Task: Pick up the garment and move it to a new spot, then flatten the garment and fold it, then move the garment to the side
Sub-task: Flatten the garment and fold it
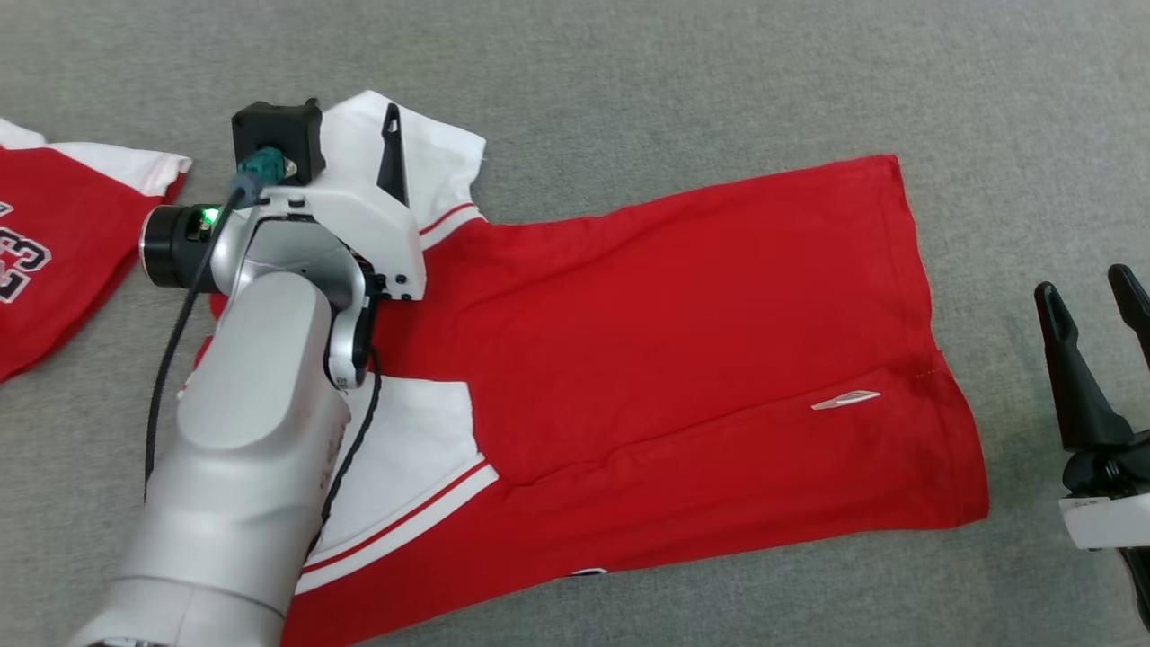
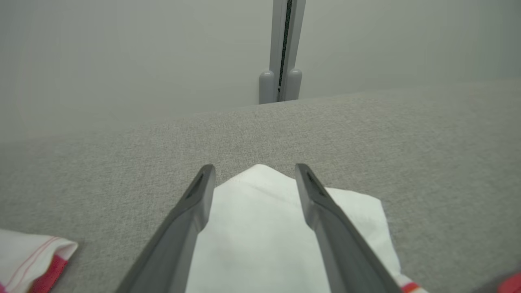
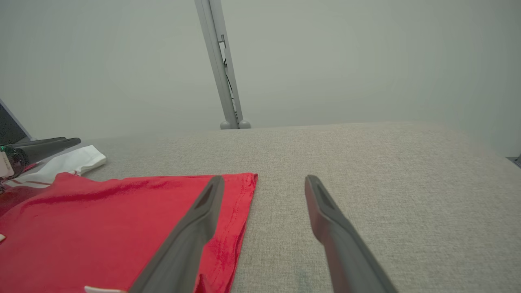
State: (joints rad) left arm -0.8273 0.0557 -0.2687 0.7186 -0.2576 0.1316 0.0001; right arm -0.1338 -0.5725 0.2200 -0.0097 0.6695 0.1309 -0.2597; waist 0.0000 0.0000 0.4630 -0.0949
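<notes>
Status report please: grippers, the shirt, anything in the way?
Left gripper open, fingers astride the white sleeve of the garment. Right gripper open beside the hem. Second red shirt lies apart, far left.

Number 23 [image 1: 22, 261] (sideways, partly cut) on left red shirt [image 1: 81, 261]

1. The grey surface [image 1: 647, 72] lies open beyond the garment [image 1: 683, 341] and along its right edge, as far as the right gripper [image 1: 1089, 289].
2. The left arm [image 1: 260, 386] lies across the garment's left end, between its two white sleeves, and blocks that part.
3. A second garment [image 1: 54, 261] lies to the left, with a narrow open strip between the two.
4. A grey post [image 2: 281, 53] stands at the far edge, well apart from the left gripper [image 2: 254, 171].
</notes>
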